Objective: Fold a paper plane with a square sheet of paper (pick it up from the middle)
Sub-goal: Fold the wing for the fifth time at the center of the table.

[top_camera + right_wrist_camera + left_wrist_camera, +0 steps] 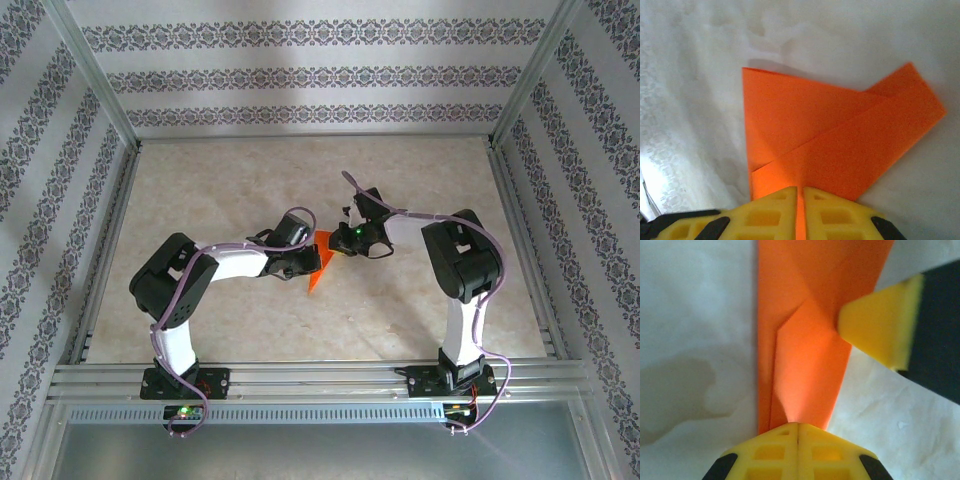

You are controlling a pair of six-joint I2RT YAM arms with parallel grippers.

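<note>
The two arms meet over the middle of the marbled table [230,180], with the orange paper plane [318,268] between them. The left gripper [303,266] has its jaws pressed together on one end of the folded paper; in the left wrist view its yellow fingertips [785,432] meet on the narrow layered strip, which runs straight away from them with creased flaps. The right gripper [335,246] is at the other side, its yellow pads [775,200] slightly open with the paper's edge between them. One yellow finger [880,322] of the right gripper reaches in from the side and touches the plane's edge. Whether the paper rests on the table cannot be told.
</note>
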